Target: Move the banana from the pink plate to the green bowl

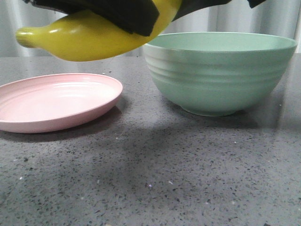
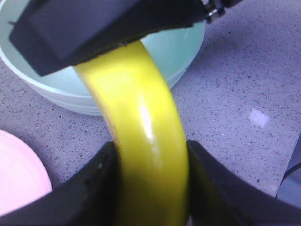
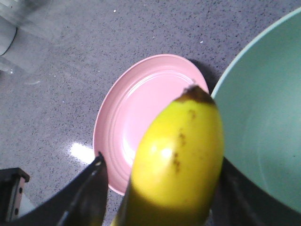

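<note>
The yellow banana (image 1: 84,40) hangs in the air above the pink plate's right side and the green bowl's left rim. Black fingers (image 1: 134,19) cover its middle in the front view. My left gripper (image 2: 150,143) is shut on the banana (image 2: 141,122), both fingers pressed against it. My right gripper (image 3: 161,160) stands around the banana's dark-tipped end (image 3: 181,150), with a visible gap on one side. It also shows in the left wrist view (image 2: 94,28), over the banana's far part. The pink plate (image 1: 56,101) is empty. The green bowl (image 1: 216,75) stands to its right.
The plate and bowl stand on a dark grey speckled table (image 1: 150,179). A pale curtain (image 1: 244,21) hangs behind. A grey fixture (image 3: 9,33) shows at the table's edge in the right wrist view.
</note>
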Robot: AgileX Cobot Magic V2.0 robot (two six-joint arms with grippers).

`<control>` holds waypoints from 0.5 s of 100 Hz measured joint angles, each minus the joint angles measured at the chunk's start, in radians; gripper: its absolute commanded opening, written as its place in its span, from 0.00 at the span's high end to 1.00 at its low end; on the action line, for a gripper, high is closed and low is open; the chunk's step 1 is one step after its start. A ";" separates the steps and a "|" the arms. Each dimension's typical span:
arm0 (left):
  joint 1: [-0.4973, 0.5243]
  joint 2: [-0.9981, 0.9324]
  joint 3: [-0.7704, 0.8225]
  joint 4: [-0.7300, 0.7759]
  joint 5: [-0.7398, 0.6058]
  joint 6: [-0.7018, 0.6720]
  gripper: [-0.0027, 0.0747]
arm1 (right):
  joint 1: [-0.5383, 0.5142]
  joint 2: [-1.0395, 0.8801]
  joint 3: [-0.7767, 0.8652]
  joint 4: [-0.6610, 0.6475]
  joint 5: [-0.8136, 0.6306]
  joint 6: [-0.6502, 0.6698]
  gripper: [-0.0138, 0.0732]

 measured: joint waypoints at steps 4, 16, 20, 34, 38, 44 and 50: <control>0.000 0.000 0.000 0.000 0.000 0.000 0.62 | 0.000 0.000 0.000 -0.002 -0.002 0.000 0.64; 0.000 0.000 0.000 0.000 0.002 0.000 0.53 | 0.000 0.000 -0.003 0.005 -0.007 0.004 0.86; 0.000 0.000 0.000 0.000 -0.001 0.000 0.53 | 0.000 0.000 -0.003 0.005 -0.005 0.002 0.92; -0.002 0.000 -0.002 -0.002 -0.015 0.002 0.53 | 0.000 0.000 -0.003 0.005 -0.003 0.000 0.92; -0.002 -0.002 -0.002 -0.002 -0.020 0.002 0.53 | 0.000 0.000 -0.003 0.005 -0.010 -0.001 0.92; -0.002 -0.012 -0.002 -0.002 -0.024 0.002 0.53 | -0.002 -0.003 -0.003 0.001 -0.025 -0.001 0.92; -0.002 -0.031 -0.002 -0.002 -0.032 0.002 0.53 | -0.016 -0.016 -0.003 -0.015 -0.039 -0.001 0.92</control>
